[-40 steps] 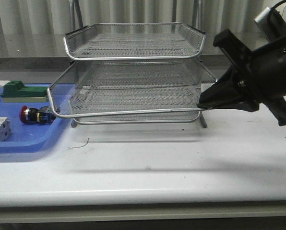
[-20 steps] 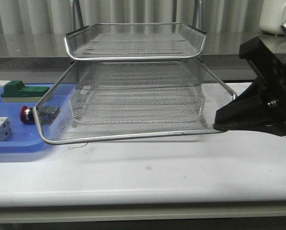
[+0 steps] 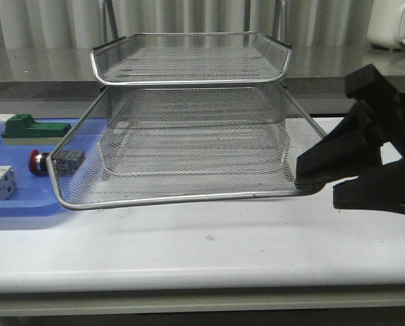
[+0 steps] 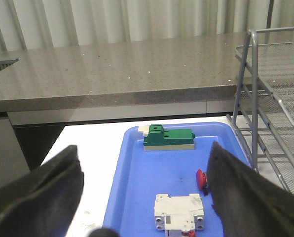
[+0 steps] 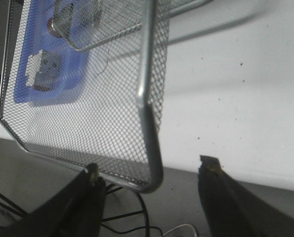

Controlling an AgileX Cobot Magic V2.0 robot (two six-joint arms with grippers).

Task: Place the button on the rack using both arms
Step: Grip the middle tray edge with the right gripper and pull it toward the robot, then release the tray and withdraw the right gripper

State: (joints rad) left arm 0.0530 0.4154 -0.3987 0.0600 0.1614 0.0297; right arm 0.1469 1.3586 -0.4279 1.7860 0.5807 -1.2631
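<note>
1. My right pincer (image 3: 304, 182), black, sits at the front right corner of the three-tier silver wire-mesh rack (image 3: 189, 109); its jaws stand apart around the chrome rim, not clamped.
2. The rack's middle tier juts forward over the white bench (image 3: 209, 238).
3. The small red-headed push-button (image 3: 37, 162) lies on the flat blue plastic tray (image 3: 19, 204), partly behind the tier's left corner.
4. My left pincer (image 4: 142, 197) hangs open above that tray, near a green-and-white block (image 4: 169, 138) and a white block (image 4: 180, 211).
</note>
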